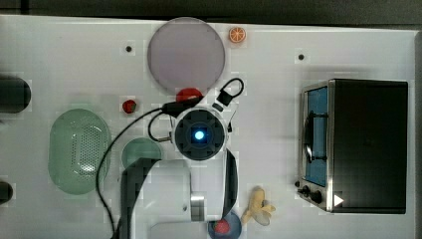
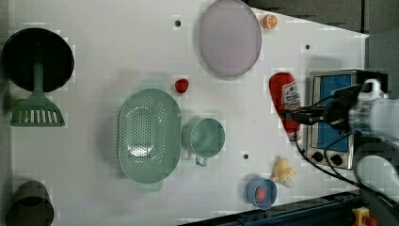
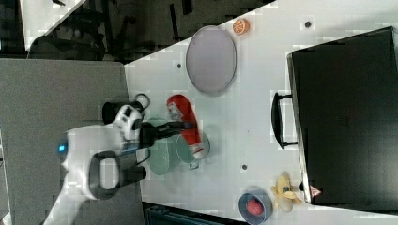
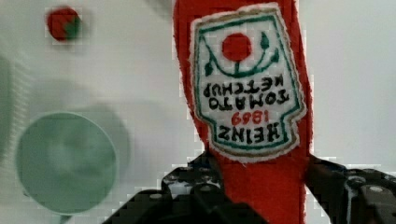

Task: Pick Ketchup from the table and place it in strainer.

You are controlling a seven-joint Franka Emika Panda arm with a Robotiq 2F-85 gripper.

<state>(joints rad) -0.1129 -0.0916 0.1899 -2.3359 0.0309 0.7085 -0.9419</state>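
Ketchup (image 4: 261,84) labelled "Heinz Tomato Ketchup 1869", clamped in my gripper (image 4: 261,186), cup (image 4: 65,161) and strawberry (image 4: 63,22) beside it

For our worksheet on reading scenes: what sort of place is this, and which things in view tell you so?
Probably a robot lab's mock kitchen tabletop: a white table holding toy food like the ketchup and banana, kitchenware such as the strainer, and a toaster oven.

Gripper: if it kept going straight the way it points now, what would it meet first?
The gripper points down, its fingers either side of the ketchup bottle's lower body. Straight on, it would probably meet the white table directly beneath; whether the bottle is lifted is unclear.
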